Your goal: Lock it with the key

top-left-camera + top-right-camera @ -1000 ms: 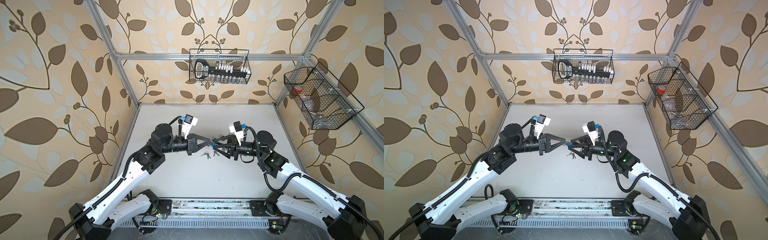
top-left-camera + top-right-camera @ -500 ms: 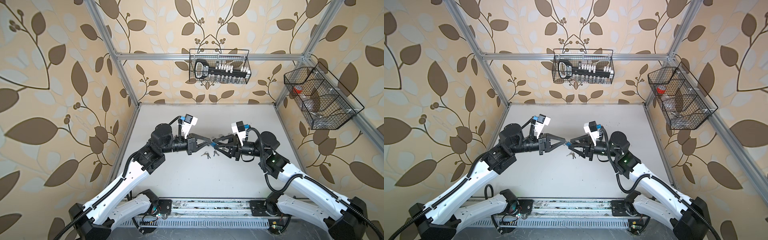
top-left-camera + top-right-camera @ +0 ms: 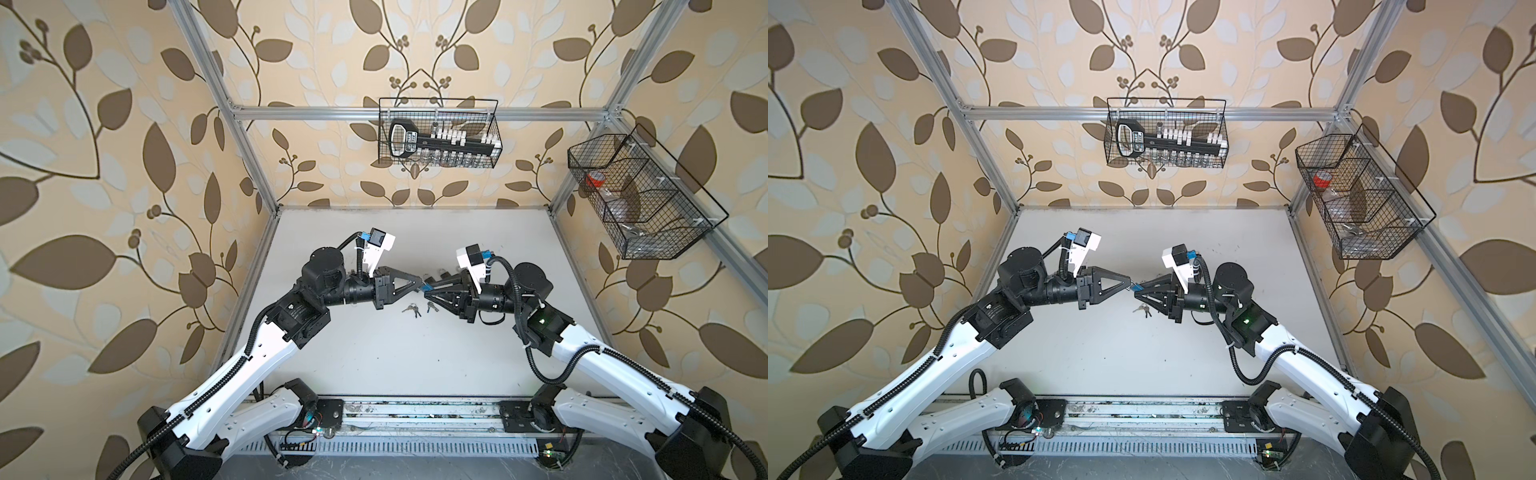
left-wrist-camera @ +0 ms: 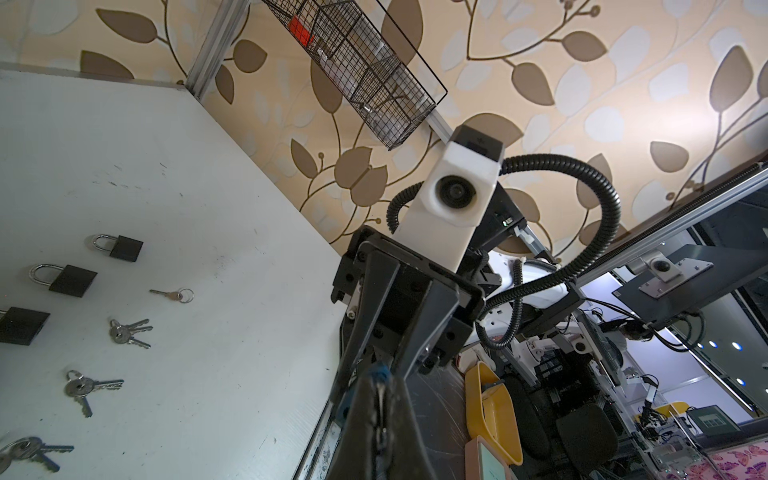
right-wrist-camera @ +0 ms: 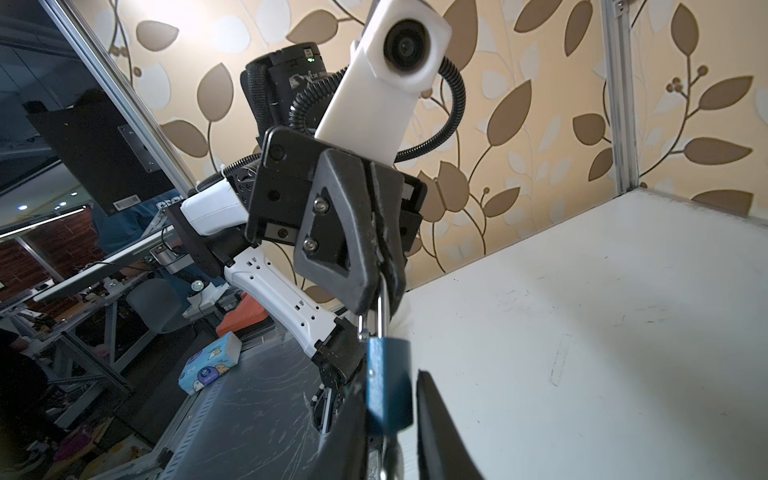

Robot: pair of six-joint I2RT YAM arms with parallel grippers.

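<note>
L hand [image 5: 376, 284] holds blue padlock [image 5: 388, 382], R hand [image 3: 1137, 293] round it.

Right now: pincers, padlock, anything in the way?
Left pincer shut on blue padlock by its shackle, above the table. Right pincer around its body, gap at one finger. Key bunches loose below, clear of both.

I have drawn the jaws of my right gripper [image 3: 424, 291] in from a wide spread to a narrow one around the blue padlock [image 5: 388, 382], one finger just clear of it.
</note>
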